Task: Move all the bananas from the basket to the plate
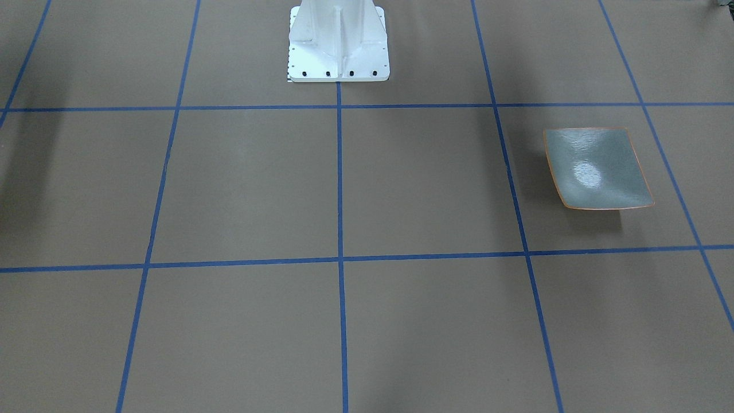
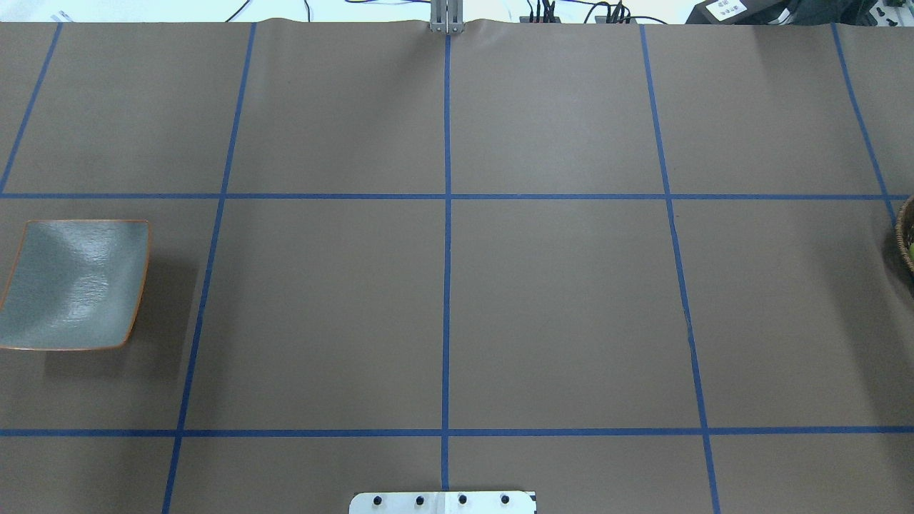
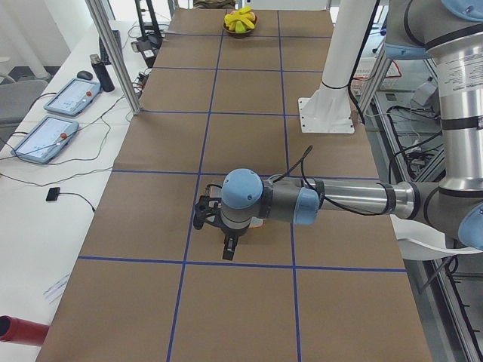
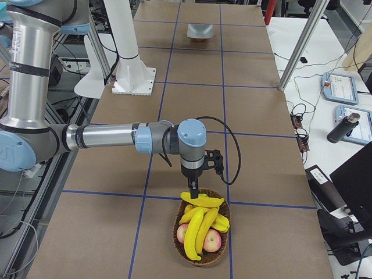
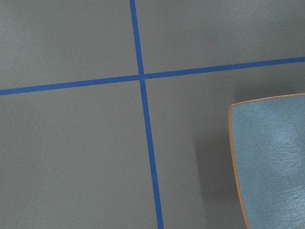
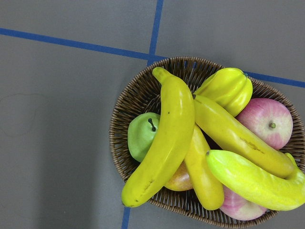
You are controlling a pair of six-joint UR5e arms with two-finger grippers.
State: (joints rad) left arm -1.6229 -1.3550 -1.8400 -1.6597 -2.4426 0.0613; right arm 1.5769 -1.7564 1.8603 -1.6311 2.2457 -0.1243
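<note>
Just under my right gripper (image 4: 191, 189), the bananas (image 6: 164, 143) lie heaped in the basket (image 6: 125, 102). They look smooth, light and probably slippery, so I'd pinch the top one mid-curve. I can't tell how open either arm's fingers are. The plate (image 2: 71, 285) sits far across the surface (image 2: 557, 300), near the left gripper (image 3: 229, 253).

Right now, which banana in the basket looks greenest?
The banana at the lower right of the right wrist view. Its blunt left end is pale green, while the other three bananas are plain yellow.
</note>
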